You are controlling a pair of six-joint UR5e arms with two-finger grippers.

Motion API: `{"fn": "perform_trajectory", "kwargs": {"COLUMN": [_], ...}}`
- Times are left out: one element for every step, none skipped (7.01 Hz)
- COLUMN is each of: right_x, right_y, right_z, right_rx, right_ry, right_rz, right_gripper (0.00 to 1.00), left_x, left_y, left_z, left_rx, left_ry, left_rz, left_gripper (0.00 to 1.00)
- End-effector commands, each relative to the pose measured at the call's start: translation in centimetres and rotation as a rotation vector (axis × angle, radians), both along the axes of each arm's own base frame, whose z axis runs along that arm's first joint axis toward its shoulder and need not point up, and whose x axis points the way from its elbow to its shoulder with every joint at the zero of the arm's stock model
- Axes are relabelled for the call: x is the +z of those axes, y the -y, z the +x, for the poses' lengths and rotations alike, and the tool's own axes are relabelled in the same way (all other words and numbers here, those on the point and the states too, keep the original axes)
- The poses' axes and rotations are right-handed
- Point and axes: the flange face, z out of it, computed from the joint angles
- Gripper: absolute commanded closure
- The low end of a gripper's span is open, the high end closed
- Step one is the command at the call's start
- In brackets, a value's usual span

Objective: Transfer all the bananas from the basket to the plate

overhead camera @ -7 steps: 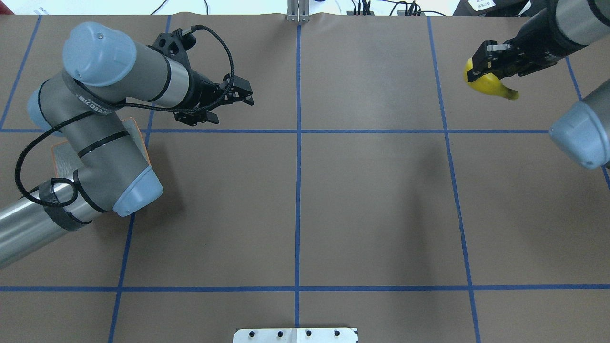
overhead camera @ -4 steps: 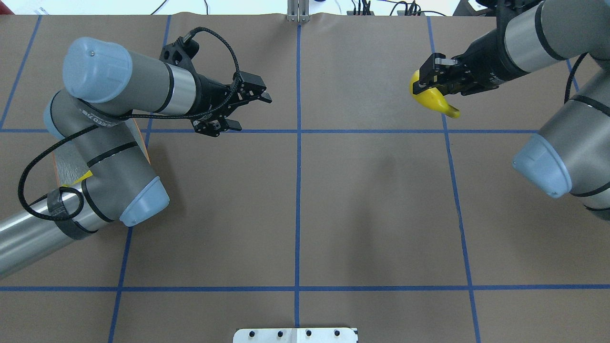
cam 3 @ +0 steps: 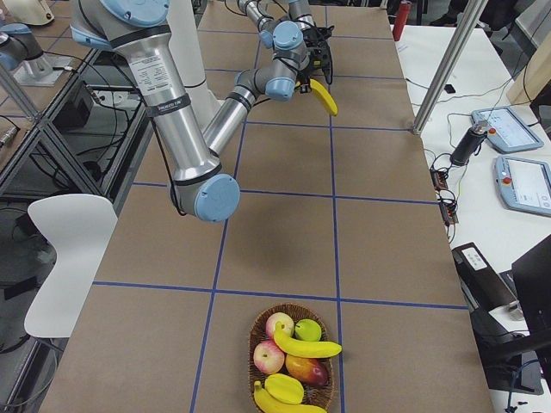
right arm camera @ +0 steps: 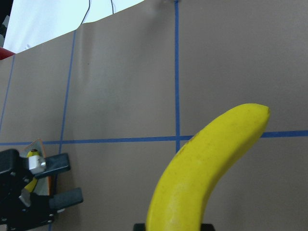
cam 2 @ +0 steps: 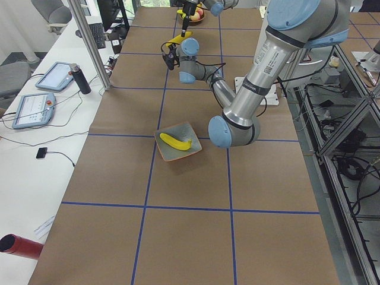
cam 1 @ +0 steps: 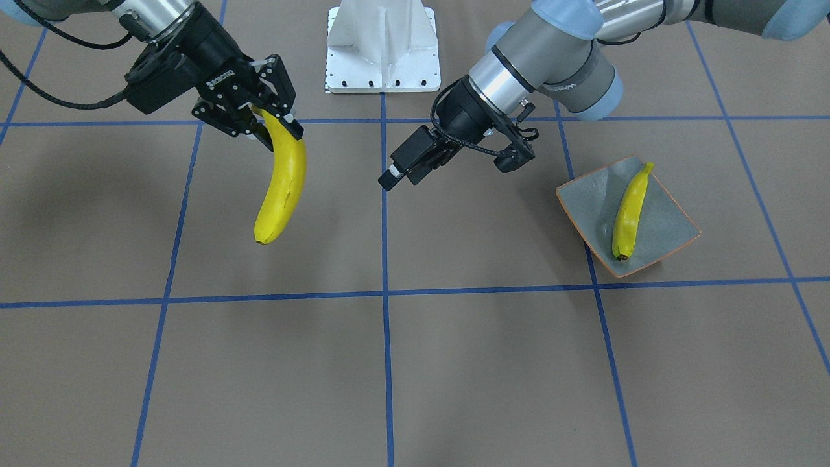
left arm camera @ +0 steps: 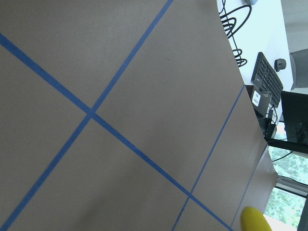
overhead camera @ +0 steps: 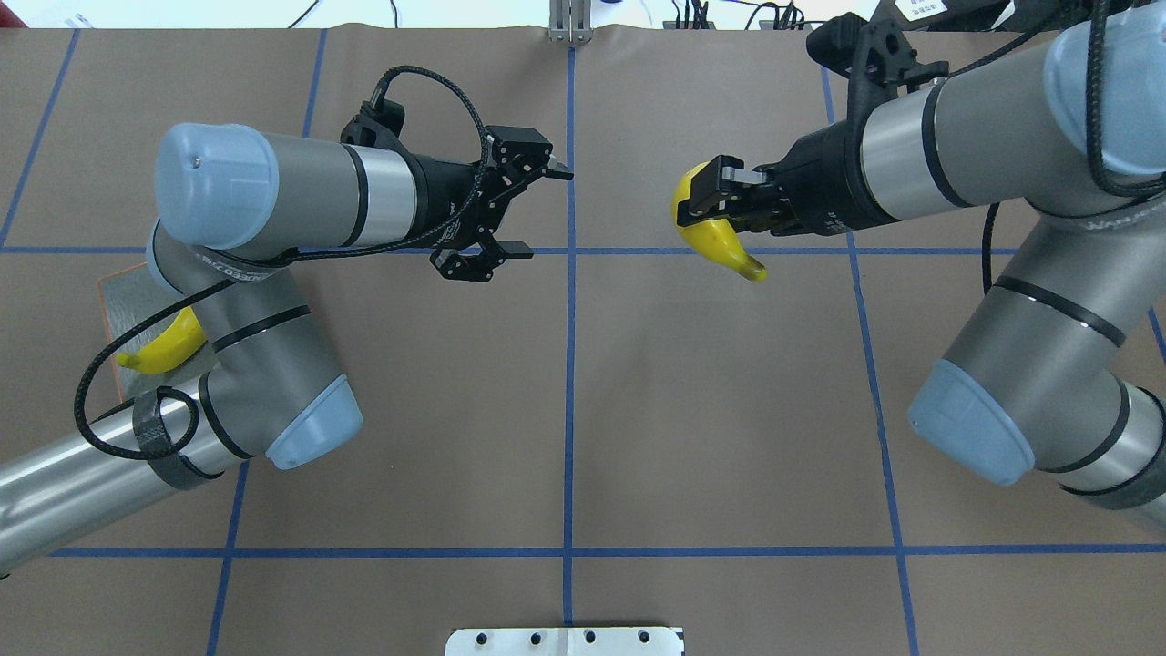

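Observation:
My right gripper [overhead camera: 706, 208] is shut on the top end of a yellow banana [overhead camera: 720, 241], which hangs above the table right of the centre line; the front-facing view shows this banana [cam 1: 282, 188] dangling from that gripper [cam 1: 266, 120]. Facing it from the left, my left gripper [overhead camera: 537, 208] stands open and holds nothing. The grey-blue plate [cam 1: 674, 224] with an orange rim lies behind the left arm and holds one banana [cam 1: 629, 211]. In the overhead view the left arm hides most of the plate [overhead camera: 118, 296]. At the far right end, the basket [cam 3: 255, 340] holds bananas [cam 3: 310, 348] and other fruit.
Blue tape lines [overhead camera: 569, 383] divide the brown table into squares. The robot's white base [cam 1: 382, 45] stands at the near middle edge. Apples and a green fruit [cam 3: 307, 329] share the basket. Tablets and a dark bottle [cam 3: 469, 142] sit on the side bench.
My right arm has carried the banana leftwards towards the centre line. The left gripper has moved right to meet it, still open, and this has uncovered the banana on the plate.

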Motion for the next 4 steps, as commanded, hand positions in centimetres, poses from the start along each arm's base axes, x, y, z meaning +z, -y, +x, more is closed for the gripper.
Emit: {"fn": "perform_trajectory", "kwargs": {"right_x": [-0.9,-1.0,-1.4,-1.8], "right_y": [-2.6,-3.1,-3.7,-4.3], "right_z": [-2.9,-3.4,-3.3,-3.1], "right_rx": [0.012,0.009,0.002,-0.009], "right_ry": [0.005,0.005,0.015,0.026], "right_rz": [0.032,0.038,0.045,0.052], "right_gripper": [1.0,1.0,1.0,1.0], "left_x": [-1.5,-1.6,-1.7,-1.7], "left_y": [-0.1,-0.1,-0.1,-0.1], "left_z": [0.0,0.0,0.1,0.1], "left_rx": [0.003,0.002,0.004,0.004], "left_ry": [-0.06,-0.065,-0.069,-0.068], "left_rz": [-0.092,-0.104,-0.11,-0.109], "left_gripper": [0.0,0.0,0.0,0.0]}}
